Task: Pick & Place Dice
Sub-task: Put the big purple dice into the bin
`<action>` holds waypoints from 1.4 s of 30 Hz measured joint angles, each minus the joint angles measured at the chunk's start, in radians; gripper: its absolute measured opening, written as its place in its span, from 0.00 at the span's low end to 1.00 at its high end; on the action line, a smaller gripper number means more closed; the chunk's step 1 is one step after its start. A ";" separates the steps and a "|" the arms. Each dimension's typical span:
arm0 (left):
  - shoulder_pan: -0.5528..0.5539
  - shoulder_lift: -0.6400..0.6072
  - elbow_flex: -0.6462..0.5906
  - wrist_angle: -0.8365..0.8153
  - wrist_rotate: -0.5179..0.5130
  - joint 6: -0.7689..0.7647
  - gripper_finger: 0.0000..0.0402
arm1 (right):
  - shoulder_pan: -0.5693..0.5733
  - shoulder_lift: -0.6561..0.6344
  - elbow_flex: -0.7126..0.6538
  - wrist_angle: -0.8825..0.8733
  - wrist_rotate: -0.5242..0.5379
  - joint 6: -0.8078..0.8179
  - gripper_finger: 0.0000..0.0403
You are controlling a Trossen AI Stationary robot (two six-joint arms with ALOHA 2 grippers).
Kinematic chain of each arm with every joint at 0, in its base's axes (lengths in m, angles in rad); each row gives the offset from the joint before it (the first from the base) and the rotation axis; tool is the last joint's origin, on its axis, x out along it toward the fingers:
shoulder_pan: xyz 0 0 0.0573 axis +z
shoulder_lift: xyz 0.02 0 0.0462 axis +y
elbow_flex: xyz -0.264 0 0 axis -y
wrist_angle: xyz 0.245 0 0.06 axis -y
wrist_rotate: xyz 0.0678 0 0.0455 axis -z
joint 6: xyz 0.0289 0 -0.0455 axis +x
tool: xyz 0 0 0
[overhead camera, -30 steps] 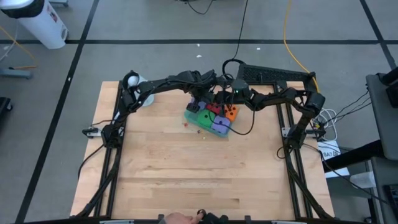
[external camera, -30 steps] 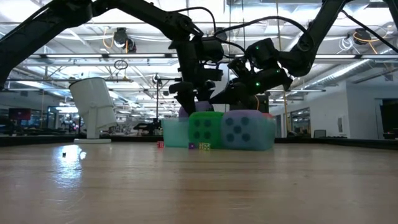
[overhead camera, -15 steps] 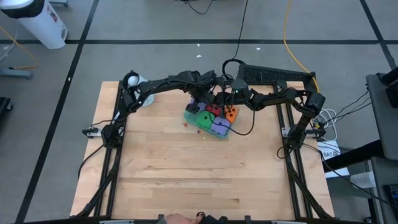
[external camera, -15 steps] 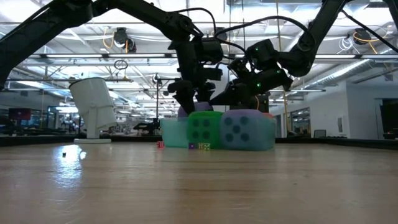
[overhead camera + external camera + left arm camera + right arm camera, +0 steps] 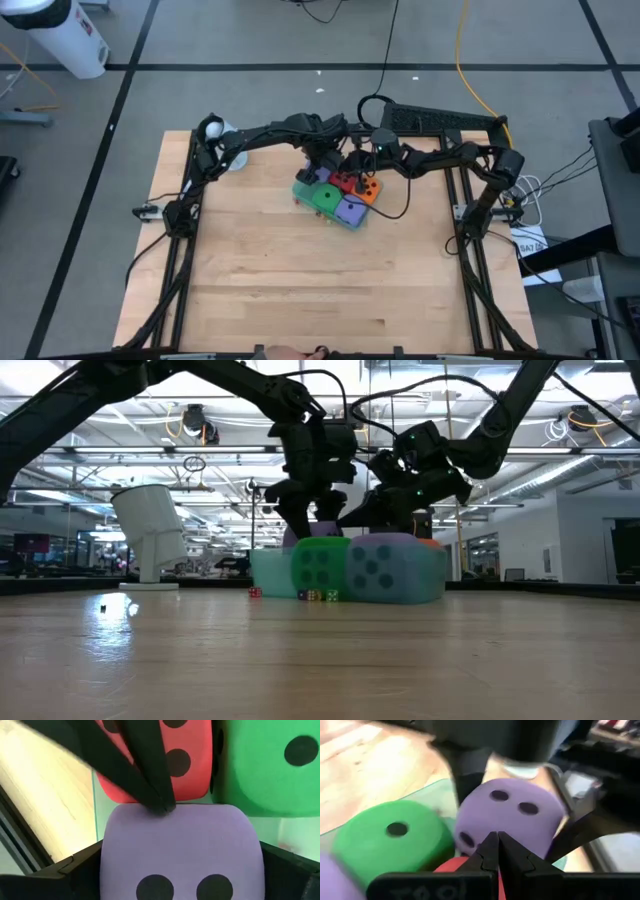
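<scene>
A flat translucent green tray [image 5: 303, 190] on the table's far middle holds the dice. They are green [image 5: 325, 196], red [image 5: 345, 183], orange [image 5: 370, 188] and a purple-blue one [image 5: 352, 208] at the near side. The second purple-blue die [image 5: 180, 845] stands beside the red die [image 5: 150, 765] and the green die [image 5: 270, 770], between my left gripper's [image 5: 180, 870] fingers. My right gripper [image 5: 495, 842] is shut, and its tips point at this same die [image 5: 510, 815]. In the low view both grippers hang over the tray [image 5: 270, 575]. My left gripper is wide open around the purple-blue die [image 5: 115, 870], one finger beside each opposite side face, coming from above. The die sits in the tray against the red die; whether it is lifted I cannot tell. My right gripper's shut fingertips [image 5: 160, 805] touch the purple-blue die's edge [image 5: 190, 812] where it meets the red die, slanting down from the table's right.
A white cup-like object [image 5: 222, 150] stands at the table's far left. Tiny dice [image 5: 315, 595] lie on the wood just before the tray. The wide near half of the table [image 5: 320, 290] is bare wood. A person's hand [image 5: 285, 352] shows at the near edge.
The tray with its dice has slid a little toward the table's left and near edge and turned slightly. Both grippers have moved along with it, staying at the purple-blue die.
</scene>
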 joint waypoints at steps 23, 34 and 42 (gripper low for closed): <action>-0.003 -0.037 0.003 0.028 0.193 -0.035 0.99 | 0.027 -0.176 -0.033 -0.145 0.042 -0.149 0.00; 0.017 -0.057 0.003 0.040 0.348 -0.097 0.99 | 0.084 -0.258 -0.147 0.057 0.266 -0.157 0.00; 0.012 -0.058 0.001 0.054 0.374 -0.150 0.99 | 0.100 -0.260 -0.202 0.142 0.271 -0.125 0.00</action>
